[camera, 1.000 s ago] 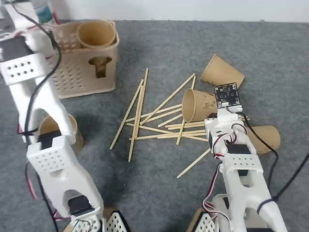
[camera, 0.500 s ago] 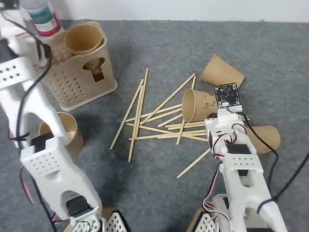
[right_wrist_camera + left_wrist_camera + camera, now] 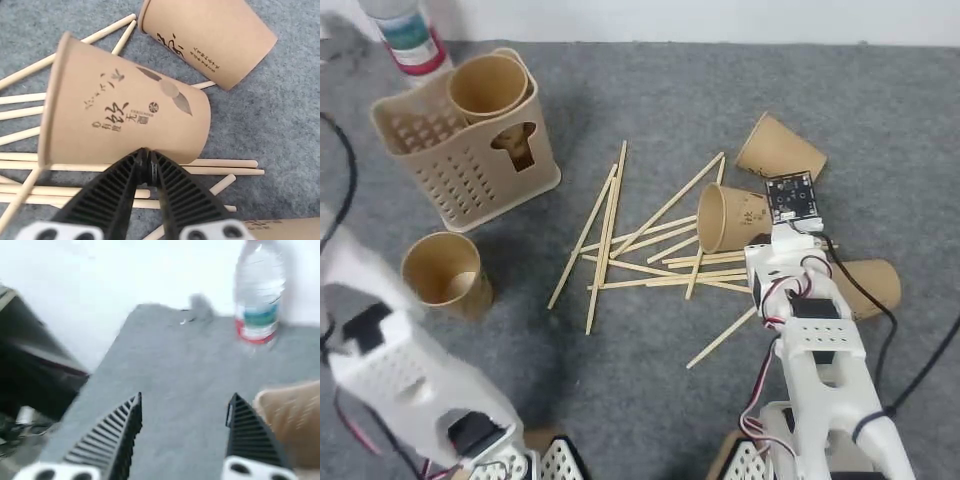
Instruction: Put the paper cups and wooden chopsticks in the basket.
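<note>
A strip of bare surface (image 3: 575, 110) runs between the basket (image 3: 470, 185) and the scattered chopsticks (image 3: 610, 215), and more lies in front of them between the two arms (image 3: 815, 350). The basket's mouth is open beside the cup (image 3: 490, 85) standing in it, with a bottle (image 3: 408, 35) just behind and an upright cup (image 3: 445, 272) just in front. Three lying cups (image 3: 732, 217) and crossed chopsticks crowd the surface around the right hand (image 3: 148, 165), whose closed tips touch one.
</note>
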Robot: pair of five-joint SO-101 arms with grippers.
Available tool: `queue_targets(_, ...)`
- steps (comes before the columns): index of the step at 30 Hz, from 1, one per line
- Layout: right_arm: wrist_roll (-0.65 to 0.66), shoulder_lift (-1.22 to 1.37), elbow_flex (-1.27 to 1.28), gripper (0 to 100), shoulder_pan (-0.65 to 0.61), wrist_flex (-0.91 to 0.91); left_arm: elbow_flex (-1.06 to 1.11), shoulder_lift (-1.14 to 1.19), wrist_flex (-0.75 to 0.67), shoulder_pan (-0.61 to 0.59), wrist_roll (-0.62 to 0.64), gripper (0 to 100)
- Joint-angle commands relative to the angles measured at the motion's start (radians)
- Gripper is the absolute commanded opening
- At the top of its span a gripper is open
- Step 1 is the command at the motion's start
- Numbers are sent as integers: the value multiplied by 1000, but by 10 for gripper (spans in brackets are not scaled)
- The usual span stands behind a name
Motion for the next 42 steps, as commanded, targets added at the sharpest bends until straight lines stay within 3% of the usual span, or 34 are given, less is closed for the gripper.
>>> queue_targets(1,11,-21,-5,9,-7,-16,417,-235,32,-37,-190,268)
queue_targets(7,11,-21,-5,9,-7,-15,1041,-629,25,-26,-307,268)
queue_targets(11,11,-21,-3,9,-5,-10,1299,-775,-11,5,-313,268)
queue_targets(16,11,-21,-3,9,-4,-8,1537,-789,-130,3,-307,268)
queue_targets(23,11,-21,-3,9,-7,-8,1712,-776,-301,-6,-164,268)
queue_targets(37,11,-21,-3,9,-8,-8,1936,-776,-591,-6,-161,268)
queue_targets(42,11,-21,-3,9,-8,-12,1942,-783,-548,-8,-164,268)
